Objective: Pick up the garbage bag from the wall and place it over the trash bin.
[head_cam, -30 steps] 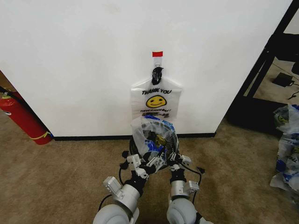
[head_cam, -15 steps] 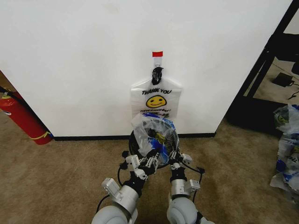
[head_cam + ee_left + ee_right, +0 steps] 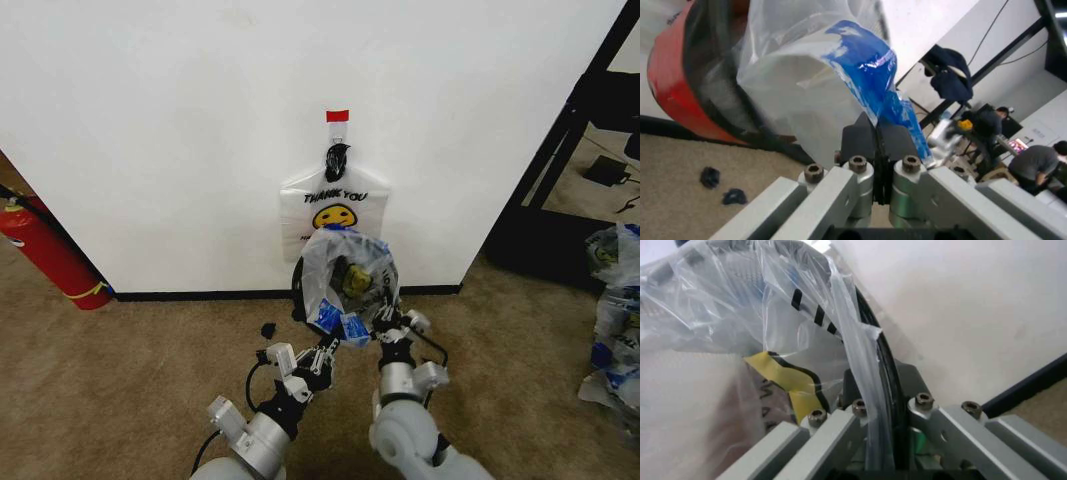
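Observation:
The garbage bag (image 3: 350,278), crumpled clear plastic with blue and yellow print, is held up in front of the wall (image 3: 180,120), spread between both grippers. My left gripper (image 3: 335,342) is shut on its blue-printed edge (image 3: 870,75). My right gripper (image 3: 392,320) is shut on the opposite edge (image 3: 853,365). The trash bin (image 3: 298,292) sits under and behind the bag, mostly hidden. Its red base and black wall (image 3: 677,90) are close beside the left gripper (image 3: 877,142), and its black rim (image 3: 870,325) runs past the right gripper (image 3: 873,390).
A second smiley "THANK YOU" bag (image 3: 335,205) hangs from a hook with red tape (image 3: 338,116). A red fire extinguisher (image 3: 50,255) stands at the left, a black rack (image 3: 565,140) at the right, more bags (image 3: 615,310) on the carpet, and small black scraps (image 3: 268,329) near the bin.
The bag has risen and opened wider over the bin. The right gripper moved forward toward the wall, and the left arm shifted slightly right and closed its gripper.

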Motion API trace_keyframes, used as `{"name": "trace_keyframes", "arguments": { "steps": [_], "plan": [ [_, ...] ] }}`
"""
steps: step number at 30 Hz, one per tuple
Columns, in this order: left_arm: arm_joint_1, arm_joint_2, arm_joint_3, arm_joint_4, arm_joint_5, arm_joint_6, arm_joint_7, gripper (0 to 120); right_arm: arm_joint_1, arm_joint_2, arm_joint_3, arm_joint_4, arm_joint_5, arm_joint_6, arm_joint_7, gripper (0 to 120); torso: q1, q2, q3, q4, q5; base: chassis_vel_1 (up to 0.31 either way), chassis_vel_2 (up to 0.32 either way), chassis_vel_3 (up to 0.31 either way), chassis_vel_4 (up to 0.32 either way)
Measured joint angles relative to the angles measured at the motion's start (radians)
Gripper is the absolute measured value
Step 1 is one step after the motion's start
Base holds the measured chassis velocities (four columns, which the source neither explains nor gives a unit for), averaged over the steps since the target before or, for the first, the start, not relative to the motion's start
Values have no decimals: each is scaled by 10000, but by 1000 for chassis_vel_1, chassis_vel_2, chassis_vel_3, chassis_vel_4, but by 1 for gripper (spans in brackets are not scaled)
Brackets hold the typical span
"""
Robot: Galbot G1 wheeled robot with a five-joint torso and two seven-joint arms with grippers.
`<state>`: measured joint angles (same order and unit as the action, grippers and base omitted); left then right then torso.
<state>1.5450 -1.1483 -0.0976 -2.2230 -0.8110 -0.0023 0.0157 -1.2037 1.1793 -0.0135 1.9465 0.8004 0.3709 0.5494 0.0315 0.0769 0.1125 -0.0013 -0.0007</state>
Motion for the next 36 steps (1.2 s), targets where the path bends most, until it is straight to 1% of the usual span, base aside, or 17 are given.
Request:
{"name": "trace_keyframes", "arguments": {
  "steps": [3, 11, 13, 15, 24, 31, 36],
  "plan": [
    [-124, 20, -5, 150, 24, -7, -4, 0, -91, -319, 230, 467, 881, -388, -348, 0, 0, 0, 0, -3, 0, 0, 0, 0, 0],
    [-269, 80, -33, 519, 264, -19, -30, 0, -150, -634, 556, 1208, 1819, -725, -478, 0, 0, 0, 0, -3, -4, 0, 0, 0, 0],
    [-278, 104, -45, 567, 297, -20, -37, 0, -149, -656, 594, 1301, 1867, -735, -478, 0, 0, 0, -1, 0, 3, 0, 0, 0, 0],
    [-287, 132, -62, 654, 359, -28, -49, 0, -147, -693, 656, 1391, 1939, -736, -465, 0, 0, 0, 0, 0, -3, 0, 0, 0, 0],
    [-701, 202, -335, 1125, 461, -237, -161, 0, -421, -965, 775, 2042, 2158, -964, -339, 0, 0, 0, 0, -2, -1, 0, 0, 0, 0],
    [-969, 381, -646, 1137, 379, -290, -200, 0, -624, -1459, 1096, 2163, 1856, -1540, -23, 0, 0, 0, 0, -2, -1, 0, 0, 0, 0],
    [-1036, 433, -808, 1248, 368, -299, -219, 0, -701, -1802, 1423, 2169, 1997, -1820, 8, 0, 0, 0, 0, -1, -2, 0, 0, 0, 0]
  ]
}}
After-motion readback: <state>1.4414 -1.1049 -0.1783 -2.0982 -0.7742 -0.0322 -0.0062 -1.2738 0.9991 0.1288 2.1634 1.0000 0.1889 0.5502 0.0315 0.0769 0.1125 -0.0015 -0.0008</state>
